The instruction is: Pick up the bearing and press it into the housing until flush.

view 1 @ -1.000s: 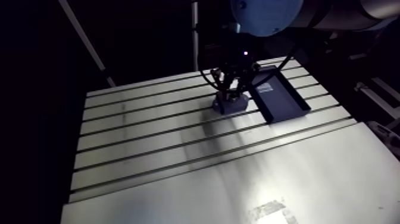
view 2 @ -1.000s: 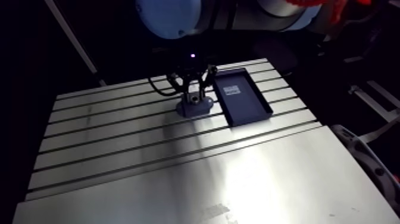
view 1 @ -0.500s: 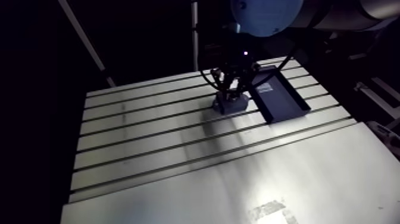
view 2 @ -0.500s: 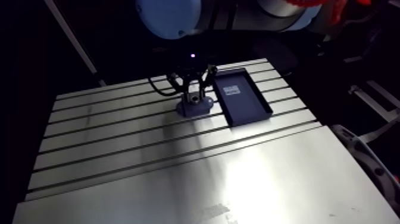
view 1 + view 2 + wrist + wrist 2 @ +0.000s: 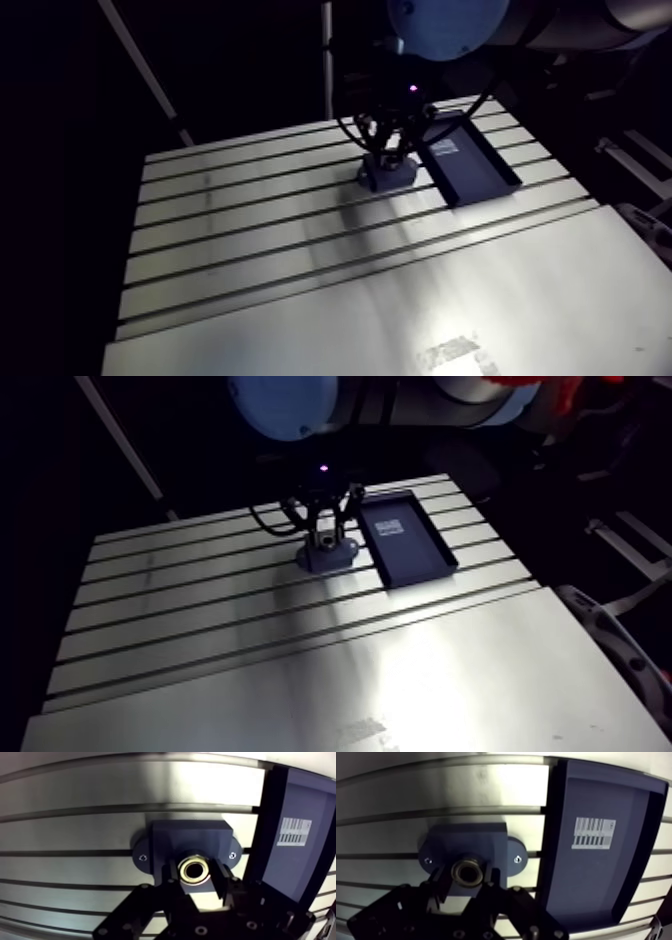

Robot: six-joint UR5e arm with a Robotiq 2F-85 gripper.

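Gripper [image 5: 196,876] hangs low over the slotted worktop [image 5: 100,802], its two dark fingers [image 5: 172,878] set narrowly apart and closed against either side of the bearing [image 5: 195,870], a small brass-coloured ring with a dark bore that faces up toward the wrist view. Directly under the gripper and reaching a little ahead of it sits the housing [image 5: 190,839], a dark blue block with a rounded ear on each side, each ear carrying a small screw. The bearing sits at the housing's top face, at the edge nearest the gripper; whether it is seated flush cannot be told. Just beside the gripper and the housing lies a shallow dark tray [image 5: 631,827] with a white barcode label [image 5: 593,833] on its floor.
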